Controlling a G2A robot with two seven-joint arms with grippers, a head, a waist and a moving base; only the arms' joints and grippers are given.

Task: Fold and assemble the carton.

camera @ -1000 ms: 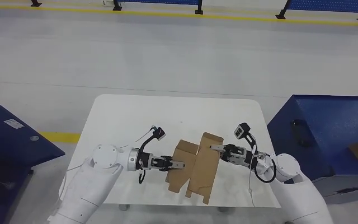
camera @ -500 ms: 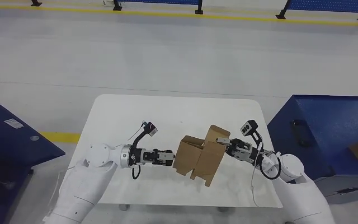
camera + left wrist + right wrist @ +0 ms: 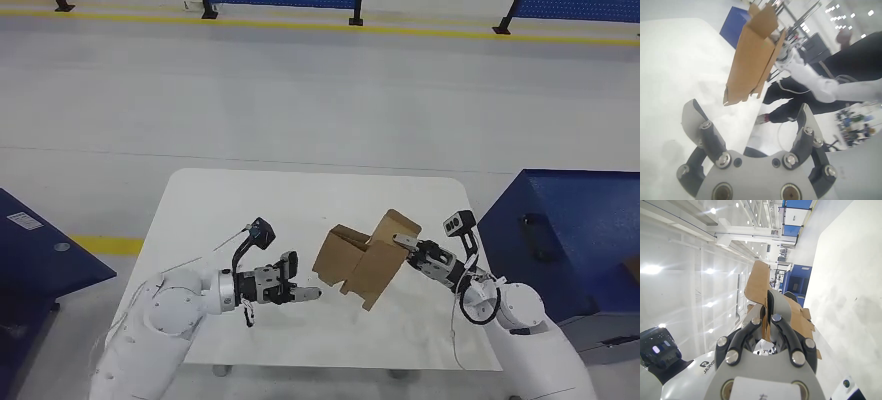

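Right tool [image 3: 405, 239] pinches the tilted carton [image 3: 360, 263] by a flap; left tool [image 3: 302, 280], spread wide and empty, points at the carton

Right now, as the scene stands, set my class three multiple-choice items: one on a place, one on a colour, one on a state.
1. Where is the carton? A on the floor; B over the table; C on a blue cabinet.
2. Its colour? A brown; B white; C blue.
3. The left gripper has its jaws: A shut on the carton; B shut on a cable; C open, apart from the carton.
Answers: B, the top view shows it over the white table; A, plain brown cardboard; C, its wrist view shows a wide gap.
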